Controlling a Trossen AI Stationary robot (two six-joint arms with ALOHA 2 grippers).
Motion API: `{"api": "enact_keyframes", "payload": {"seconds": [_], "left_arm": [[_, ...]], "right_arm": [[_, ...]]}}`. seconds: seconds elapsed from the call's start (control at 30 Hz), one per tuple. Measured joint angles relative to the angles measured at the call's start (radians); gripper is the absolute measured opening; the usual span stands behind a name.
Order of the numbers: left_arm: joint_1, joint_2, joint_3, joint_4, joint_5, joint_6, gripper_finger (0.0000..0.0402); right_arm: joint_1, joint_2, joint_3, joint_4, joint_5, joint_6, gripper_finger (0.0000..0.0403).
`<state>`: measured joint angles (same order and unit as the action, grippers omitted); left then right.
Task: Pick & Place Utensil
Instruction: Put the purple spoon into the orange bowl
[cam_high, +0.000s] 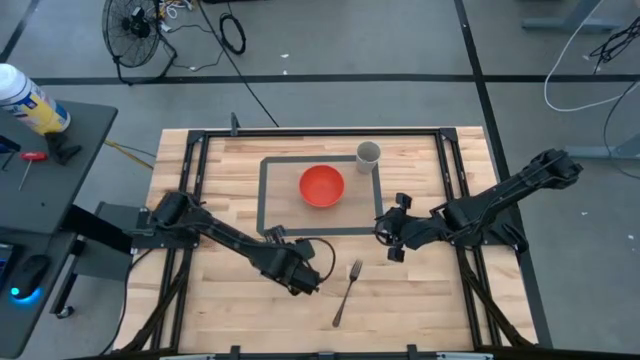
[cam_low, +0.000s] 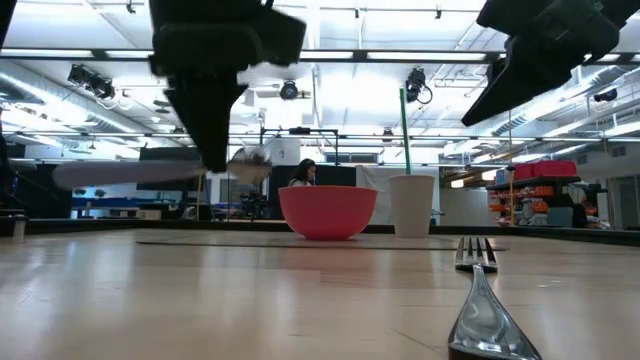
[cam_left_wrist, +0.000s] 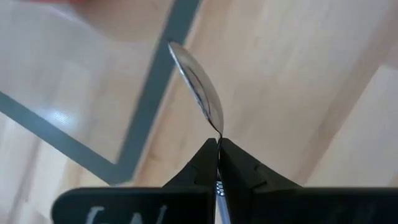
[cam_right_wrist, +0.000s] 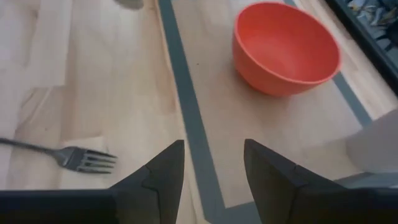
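The pick looked done and the placing remained. Nearest the front edge, a silver metal fork (cam_high: 346, 294) lay untouched on the wooden table (cam_high: 420, 300). Just beside it, the left gripper (cam_left_wrist: 218, 155) was clamped on a shiny metal spoon (cam_left_wrist: 199, 90), lifted clear. Farther back, the right gripper (cam_right_wrist: 213, 163) hung spread and empty, short of the round red plastic bowl (cam_high: 322, 186) and grey cup (cam_high: 368, 156).
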<state>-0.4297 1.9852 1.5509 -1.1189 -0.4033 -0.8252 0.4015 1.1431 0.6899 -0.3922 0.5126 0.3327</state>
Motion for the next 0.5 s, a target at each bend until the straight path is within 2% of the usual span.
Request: {"api": "enact_keyframes", "payload": {"seconds": [0.17, 0.27, 0.37, 0.5], "left_arm": [[0.011, -0.072, -0.009, -0.007, -0.072, 0.045, 0.0005], [0.023, -0.125, -0.036, 0.013, -0.082, 0.053, 0.0006], [0.054, -0.179, -0.080, 0.086, -0.050, 0.062, 0.0005], [0.117, -0.237, -0.140, 0.245, 0.051, 0.129, 0.0004]], "right_arm": [[0.023, 0.000, 0.000, 0.008, -0.022, 0.001, 0.0169], [0.043, 0.000, 0.000, 0.033, -0.024, 0.000, 0.0169], [0.061, 0.000, 0.000, 0.075, -0.007, 0.000, 0.0169], [0.081, 0.000, 0.000, 0.113, 0.003, -0.005, 0.0169]]}}
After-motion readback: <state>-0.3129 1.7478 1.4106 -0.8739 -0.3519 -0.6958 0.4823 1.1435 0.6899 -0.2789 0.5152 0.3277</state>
